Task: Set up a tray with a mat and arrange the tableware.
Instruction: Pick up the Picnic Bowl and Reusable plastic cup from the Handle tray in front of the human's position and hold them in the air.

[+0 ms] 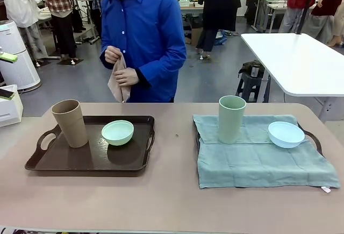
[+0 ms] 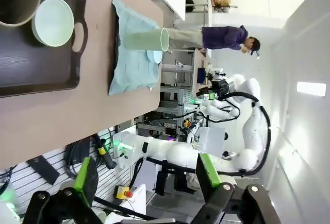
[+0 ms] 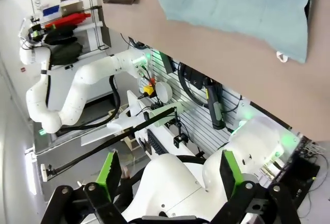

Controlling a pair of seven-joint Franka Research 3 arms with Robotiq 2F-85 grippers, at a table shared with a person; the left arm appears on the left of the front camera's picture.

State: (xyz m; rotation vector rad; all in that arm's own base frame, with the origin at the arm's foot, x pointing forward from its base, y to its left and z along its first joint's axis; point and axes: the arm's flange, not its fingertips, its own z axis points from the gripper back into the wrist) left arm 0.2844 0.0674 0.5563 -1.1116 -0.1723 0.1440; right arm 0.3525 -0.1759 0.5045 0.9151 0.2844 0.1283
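Note:
A dark brown tray [image 1: 64,161] on the left of the table holds a tan cup [image 1: 70,122] and a mint green bowl [image 1: 117,132]. On the right, a grey-green mat [image 1: 258,161] covers a second tray whose handle [image 1: 317,140] peeks out. A sage green cup [image 1: 231,118] and a pale blue bowl [image 1: 286,134] stand on the mat. My left gripper [image 2: 147,177] is open and hangs high by the table's left edge, with the tray [image 2: 31,69] and mat [image 2: 131,64] in its view. My right gripper [image 3: 170,172] is open too, well away from the mat [image 3: 237,7].
A person in a blue shirt stands at the far edge, both hands on a tan cloth [image 1: 117,86]. A strip of bare brown tabletop [image 1: 174,153] separates the two trays. A white table [image 1: 301,62] and a black stool [image 1: 251,75] stand behind on the right.

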